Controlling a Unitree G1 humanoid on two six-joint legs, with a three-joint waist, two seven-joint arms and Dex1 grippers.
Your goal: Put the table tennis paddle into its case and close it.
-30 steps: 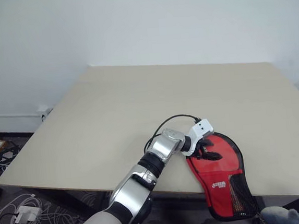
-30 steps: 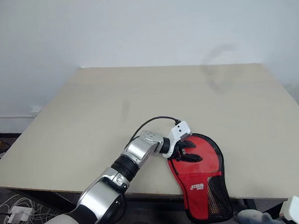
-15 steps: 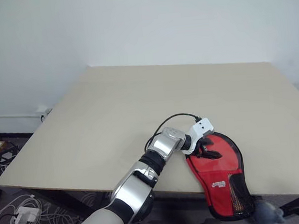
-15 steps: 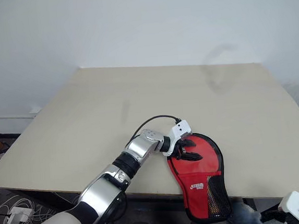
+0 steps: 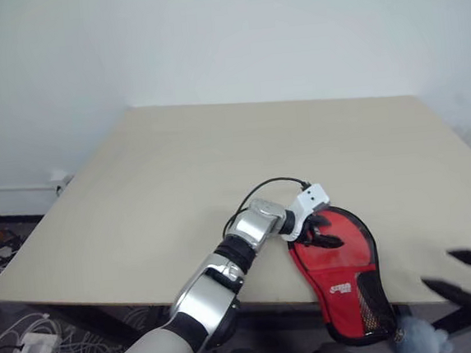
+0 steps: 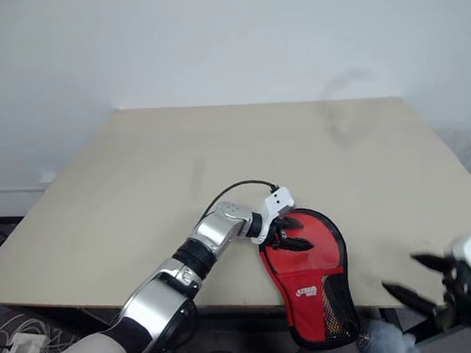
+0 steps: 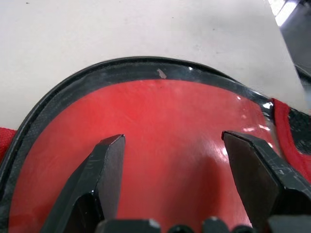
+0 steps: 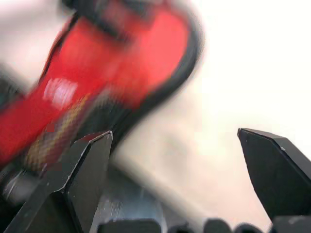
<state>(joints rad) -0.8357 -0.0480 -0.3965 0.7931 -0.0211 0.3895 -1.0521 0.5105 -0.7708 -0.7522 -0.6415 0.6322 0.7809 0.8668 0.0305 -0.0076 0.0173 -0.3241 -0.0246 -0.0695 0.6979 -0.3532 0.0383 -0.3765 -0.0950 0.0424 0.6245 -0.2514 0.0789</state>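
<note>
Red case [image 5: 342, 266] lies lower right at the table [image 5: 218, 170] edge; our left gripper [image 5: 321, 231] rests spread on it, right gripper [image 6: 422, 280] spread, empty. Paddle hidden, probably inside; next we zip.

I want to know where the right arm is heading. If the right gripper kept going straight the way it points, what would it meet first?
Probably the case; the open right gripper aims at it, though depth is unclear.
</note>
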